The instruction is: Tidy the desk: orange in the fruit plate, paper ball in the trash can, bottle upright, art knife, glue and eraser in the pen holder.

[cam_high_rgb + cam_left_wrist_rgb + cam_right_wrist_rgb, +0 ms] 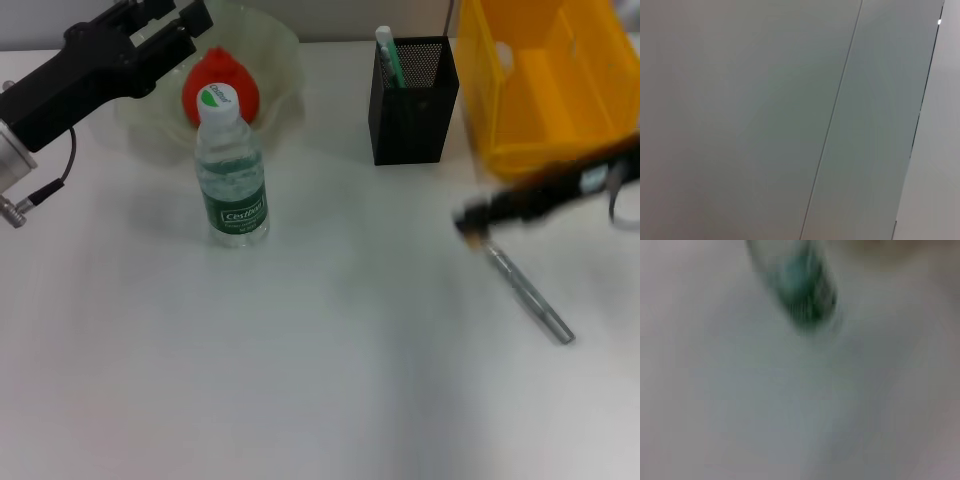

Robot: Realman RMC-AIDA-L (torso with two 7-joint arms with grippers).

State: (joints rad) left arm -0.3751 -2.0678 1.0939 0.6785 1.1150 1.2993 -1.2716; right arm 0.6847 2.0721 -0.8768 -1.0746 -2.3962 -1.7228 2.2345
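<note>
The orange (222, 85) lies in the pale-green fruit plate (285, 50) at the back left. In front of the plate the bottle (231, 170) stands upright. My left gripper (165, 20) hangs open and empty over the plate's far-left rim. The black mesh pen holder (415, 100) holds a white-and-green stick (387, 52). Beside it is the yellow trash can (545, 85). My right gripper (472, 222) is blurred, just above the far end of the silver art knife (530, 297), which lies flat on the table. A small tan speck shows at its tip. No paper ball can be made out.
The white table (300, 380) stretches open toward the front. The left wrist view shows only grey wall panels (790, 120). In the right wrist view there is a smeared dark-green shape (805, 295) over a pale surface.
</note>
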